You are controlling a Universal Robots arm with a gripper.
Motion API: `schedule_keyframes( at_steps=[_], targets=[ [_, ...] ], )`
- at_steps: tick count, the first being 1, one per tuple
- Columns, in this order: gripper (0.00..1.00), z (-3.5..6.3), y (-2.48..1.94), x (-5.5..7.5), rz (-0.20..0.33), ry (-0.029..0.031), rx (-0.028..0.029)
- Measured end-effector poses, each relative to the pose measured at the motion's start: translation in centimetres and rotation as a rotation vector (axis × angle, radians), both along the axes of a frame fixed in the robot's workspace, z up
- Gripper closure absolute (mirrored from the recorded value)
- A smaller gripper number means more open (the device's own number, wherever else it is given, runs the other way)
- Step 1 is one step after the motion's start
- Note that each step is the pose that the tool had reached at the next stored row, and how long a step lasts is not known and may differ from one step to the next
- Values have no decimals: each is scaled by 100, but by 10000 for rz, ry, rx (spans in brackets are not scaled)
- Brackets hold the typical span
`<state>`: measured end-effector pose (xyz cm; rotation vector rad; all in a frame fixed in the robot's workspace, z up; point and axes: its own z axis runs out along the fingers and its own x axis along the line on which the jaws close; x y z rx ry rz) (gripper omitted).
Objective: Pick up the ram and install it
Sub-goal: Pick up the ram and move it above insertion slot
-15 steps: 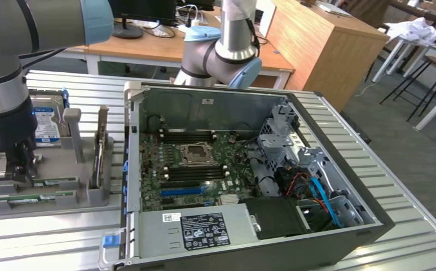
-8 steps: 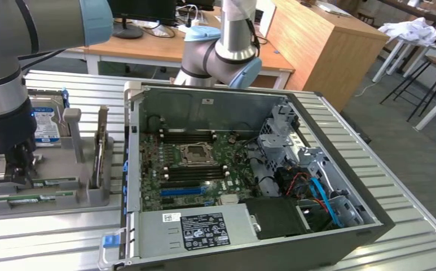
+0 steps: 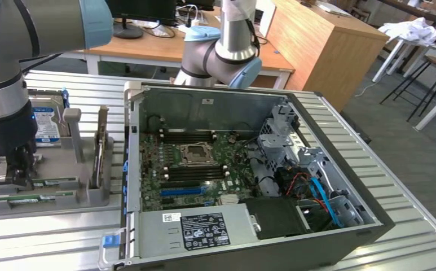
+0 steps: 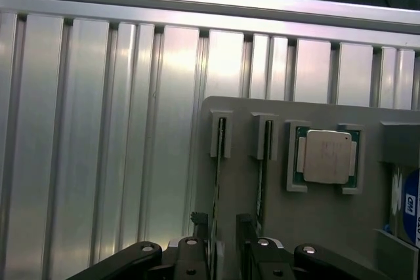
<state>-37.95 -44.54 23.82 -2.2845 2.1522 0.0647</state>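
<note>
Stage: you have nothing lifted or installed | fingers [image 4: 244,231]: part open, straddling one ram [image 4: 218,175], no grip | ram: on edge in its tray [image 4: 328,227] slot on the counter [image 4: 98,129], beside the case [image 3: 202,101] | left: whole task

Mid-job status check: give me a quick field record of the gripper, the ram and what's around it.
gripper: open, jaws either side of the ram
ram: on edge in its grey tray slot, not lifted
second stick: neighbouring slot, nearer the processor
processor: flat in a tray pocket
computer case: open, on the exterior view's right of the tray
</note>
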Motion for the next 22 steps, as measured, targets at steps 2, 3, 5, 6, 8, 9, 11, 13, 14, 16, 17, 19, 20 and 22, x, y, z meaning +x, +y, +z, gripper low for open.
schedule_keyframes(
  at_steps=[2, 3, 5, 6, 8, 9, 11, 13, 14, 16, 17, 19, 20, 22],
  targets=[
    [69, -26, 0, 0, -1, 0, 0],
    [69, -39, 0, 0, 0, 0, 0],
    [69, -65, 0, 0, -1, 0, 0],
    [69, -78, 0, 0, 0, 0, 0],
    [69, -100, 0, 0, -1, -1, 1],
    [69, -112, 0, 0, 0, -2, 0],
    [69, -134, 0, 0, 0, -2, 0],
    [69, -156, 0, 0, 0, -3, 0],
    [69, -167, 0, 0, 0, -3, 0],
    [69, -190, 0, 0, 0, -3, 1],
    [69, -200, 0, 0, -1, -4, 0],
    [69, -221, 0, 0, 0, -5, 0],
    [69, -231, 0, 0, 0, -5, 0],
    [69, -250, 0, 0, 0, -5, 0]
  ],
)
